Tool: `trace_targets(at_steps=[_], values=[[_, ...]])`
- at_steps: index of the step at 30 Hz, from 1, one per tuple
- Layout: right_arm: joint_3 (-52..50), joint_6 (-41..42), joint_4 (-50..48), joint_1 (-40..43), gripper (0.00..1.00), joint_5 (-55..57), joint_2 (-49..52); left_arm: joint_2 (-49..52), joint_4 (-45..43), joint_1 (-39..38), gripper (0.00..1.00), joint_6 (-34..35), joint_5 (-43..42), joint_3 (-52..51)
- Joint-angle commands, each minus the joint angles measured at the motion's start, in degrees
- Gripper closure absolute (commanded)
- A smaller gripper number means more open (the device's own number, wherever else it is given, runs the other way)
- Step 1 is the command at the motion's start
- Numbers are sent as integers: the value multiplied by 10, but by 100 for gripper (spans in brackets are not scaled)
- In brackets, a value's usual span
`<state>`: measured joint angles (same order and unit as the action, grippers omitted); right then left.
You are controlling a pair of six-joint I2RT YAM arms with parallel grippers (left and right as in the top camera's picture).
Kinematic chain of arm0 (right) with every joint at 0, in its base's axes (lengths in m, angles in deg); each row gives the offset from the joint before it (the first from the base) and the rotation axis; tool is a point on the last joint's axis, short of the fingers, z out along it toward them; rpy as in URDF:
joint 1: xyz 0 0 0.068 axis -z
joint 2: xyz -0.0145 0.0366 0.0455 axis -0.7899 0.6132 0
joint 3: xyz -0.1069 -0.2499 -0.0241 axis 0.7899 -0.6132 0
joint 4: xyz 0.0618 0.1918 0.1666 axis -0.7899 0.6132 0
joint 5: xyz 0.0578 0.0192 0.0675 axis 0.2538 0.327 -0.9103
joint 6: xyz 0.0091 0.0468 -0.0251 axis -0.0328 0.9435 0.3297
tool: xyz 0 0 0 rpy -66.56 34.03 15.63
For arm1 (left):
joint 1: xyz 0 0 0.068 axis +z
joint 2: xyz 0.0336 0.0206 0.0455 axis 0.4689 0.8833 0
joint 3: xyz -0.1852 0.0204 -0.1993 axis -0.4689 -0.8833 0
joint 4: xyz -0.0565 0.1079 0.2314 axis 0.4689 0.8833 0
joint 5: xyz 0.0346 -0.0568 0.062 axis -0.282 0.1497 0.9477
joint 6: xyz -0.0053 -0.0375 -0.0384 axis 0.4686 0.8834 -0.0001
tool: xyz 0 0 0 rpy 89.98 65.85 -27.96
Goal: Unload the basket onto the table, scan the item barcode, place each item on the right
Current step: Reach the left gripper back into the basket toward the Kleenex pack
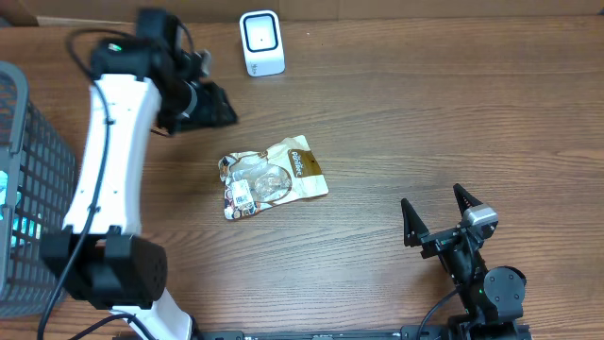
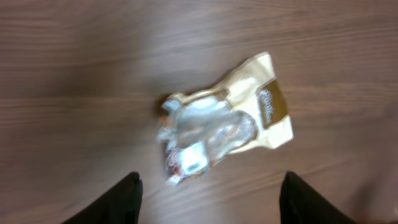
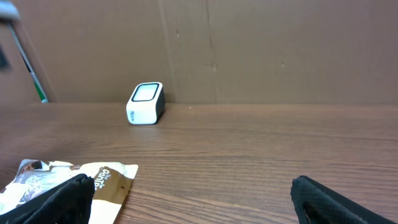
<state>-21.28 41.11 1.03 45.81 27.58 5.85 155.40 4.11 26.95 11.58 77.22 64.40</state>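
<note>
- I see the left gripper [image 1: 215,106] open, holding nothing; overhead blurs it
- snack pouch [image 1: 274,177] lies flat mid-table, apart from both grippers; label print unreadable
- right gripper [image 1: 434,200] spread wide, empty; its fingertips visible in the wrist view

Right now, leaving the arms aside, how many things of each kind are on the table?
Snack pouch: 1
Barcode scanner: 1
Wire basket: 1
Total: 3
</note>
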Motion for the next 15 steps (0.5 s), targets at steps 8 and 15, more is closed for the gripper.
trace_targets(at_steps=[8, 15], values=[[-6, 1, -2, 2, 0, 5, -5, -91, 88, 296, 37, 96, 138, 238], [-6, 1, -2, 2, 0, 5, -5, -73, 83, 504, 34, 197, 136, 202]])
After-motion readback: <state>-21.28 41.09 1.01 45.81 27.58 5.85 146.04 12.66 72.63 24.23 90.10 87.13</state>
